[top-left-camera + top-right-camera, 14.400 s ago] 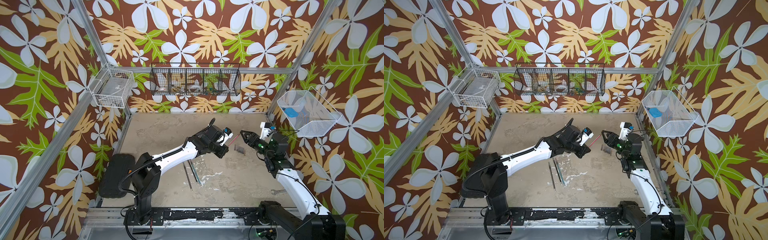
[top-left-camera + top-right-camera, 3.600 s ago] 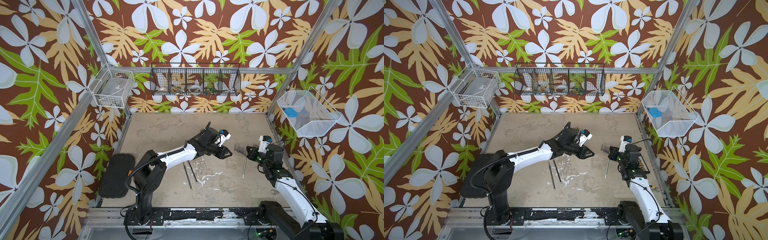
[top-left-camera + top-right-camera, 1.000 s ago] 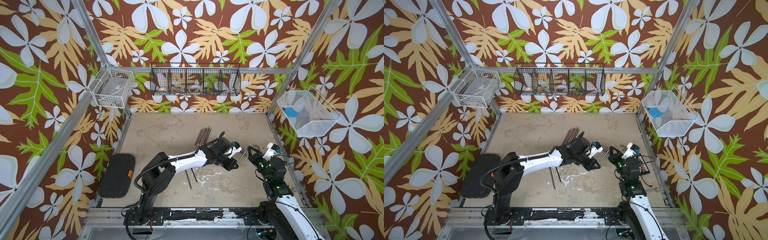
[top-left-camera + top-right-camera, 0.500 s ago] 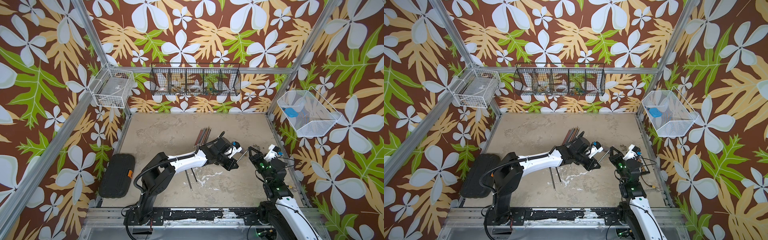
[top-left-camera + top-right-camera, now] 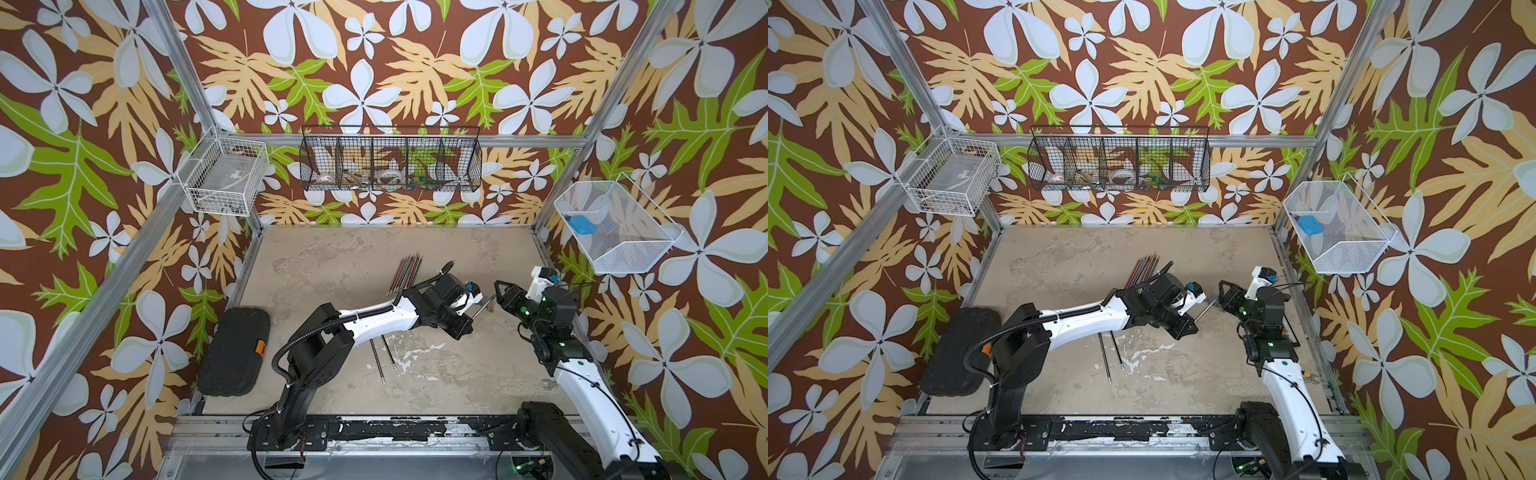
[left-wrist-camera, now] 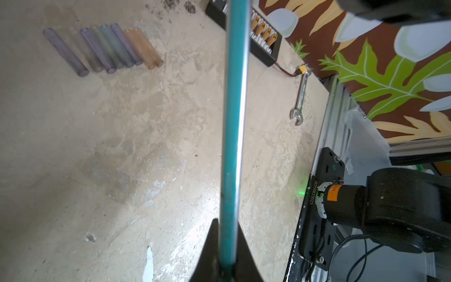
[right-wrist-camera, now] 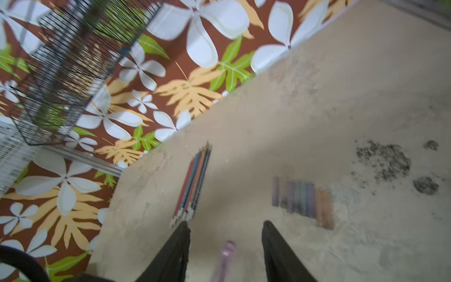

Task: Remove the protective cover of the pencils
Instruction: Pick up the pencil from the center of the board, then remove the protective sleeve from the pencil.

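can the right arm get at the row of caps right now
Likely yes: the right gripper is open near the row of caps, with bare table between; a pinkish cap between its jaws may interfere.

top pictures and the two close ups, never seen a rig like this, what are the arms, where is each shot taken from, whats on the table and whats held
Two white-and-black robot arms work at a beige table. The two wide pictures come from two cameras overhead; each close-up comes from a camera on an arm's wrist. The left gripper is shut on a long teal pencil. The right gripper is open, a blurred pinkish translucent tube cap between its jaws. On the table lie a bundle of coloured pencils, a row of tinted translucent caps, two loose dark pencils and a small metal spanner.
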Controlling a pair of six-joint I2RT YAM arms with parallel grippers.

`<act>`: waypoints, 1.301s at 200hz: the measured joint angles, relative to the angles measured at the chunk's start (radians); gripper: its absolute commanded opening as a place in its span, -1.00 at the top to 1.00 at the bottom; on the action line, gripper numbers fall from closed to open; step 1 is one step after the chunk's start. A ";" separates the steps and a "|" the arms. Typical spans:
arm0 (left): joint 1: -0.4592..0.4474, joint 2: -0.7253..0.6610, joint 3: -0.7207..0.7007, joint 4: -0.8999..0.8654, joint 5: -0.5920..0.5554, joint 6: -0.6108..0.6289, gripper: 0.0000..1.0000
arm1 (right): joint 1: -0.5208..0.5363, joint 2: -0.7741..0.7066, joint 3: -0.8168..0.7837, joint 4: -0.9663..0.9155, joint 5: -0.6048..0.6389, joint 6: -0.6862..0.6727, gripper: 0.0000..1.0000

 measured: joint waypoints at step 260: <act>0.000 0.008 0.006 -0.027 -0.001 0.015 1.00 | -0.137 0.111 -0.094 0.282 -0.485 0.147 0.60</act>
